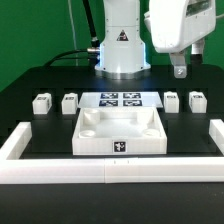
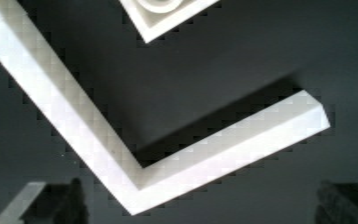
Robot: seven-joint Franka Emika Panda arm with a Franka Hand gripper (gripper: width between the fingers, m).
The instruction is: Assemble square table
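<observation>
The square table top (image 1: 120,133) lies flat near the middle of the black worktop (image 1: 45,128), rim upward; its black-and-white tag (image 1: 120,146) sits on the edge nearest the exterior camera; rounded sockets show in several of its corners. Just behind it lies the marker board (image 1: 120,100). In the same row stand four small white leg blocks (image 1: 70,100), two at the exterior view's left of the board and two at its right; each stands apart from its neighbour and from the top, and none sits in a socket. The white border rail (image 1: 110,176) runs along the front of the worktop and turns back along both sides; the white robot base (image 1: 120,45) stands behind the marker board.

The jaws hang in the air at the exterior view's upper right, above and in front of the right-hand pair of leg blocks, well clear of the worktop and touching nothing. In the wrist view the two dark fingertips (image 2: 43,200) stand as far apart as the picture is wide, with only worktop and rail showing between them; the jaws are spread wide and hold nothing. Below them in that view an L-shaped corner of the border rail (image 2: 87,110) lies on the dark surface. Inside that corner, well apart from the rail, shows a rimmed white corner that looks like the square table top's (image 2: 158,14), though it is blurred.
</observation>
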